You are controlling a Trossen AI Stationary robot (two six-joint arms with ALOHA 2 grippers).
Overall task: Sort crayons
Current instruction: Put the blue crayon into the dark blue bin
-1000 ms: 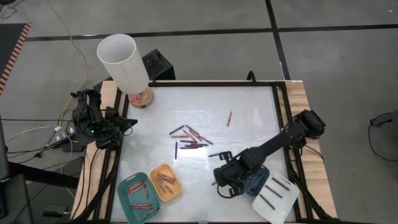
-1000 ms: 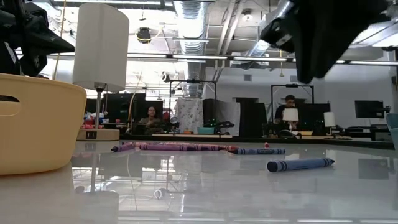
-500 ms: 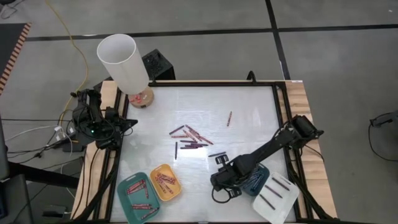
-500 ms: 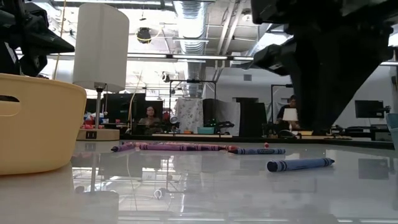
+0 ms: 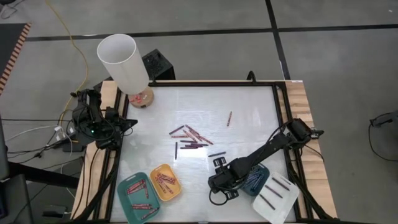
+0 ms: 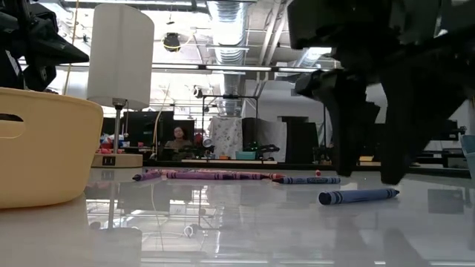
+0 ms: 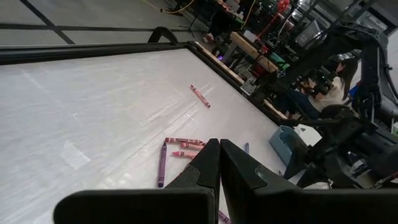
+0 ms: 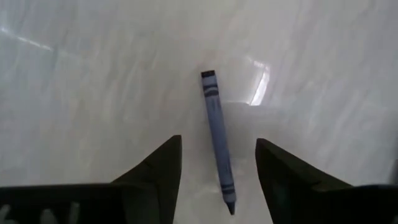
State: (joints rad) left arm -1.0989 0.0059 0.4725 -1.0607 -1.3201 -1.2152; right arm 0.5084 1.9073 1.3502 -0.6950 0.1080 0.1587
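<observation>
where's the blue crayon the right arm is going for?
Blue crayon lies flat on the white table, between the open right claw fingers, left of the dark-blue tray.

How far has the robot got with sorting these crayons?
Partly done. Some crayons already lie in the teal tray, the yellow tray and the white tray. In hand: the right gripper hangs low with open fingers either side of a blue crayon lying on the table. Left to do: the loose pile mid-table and a lone crayon farther back. The left gripper waits at the table's left edge, shut.
</observation>
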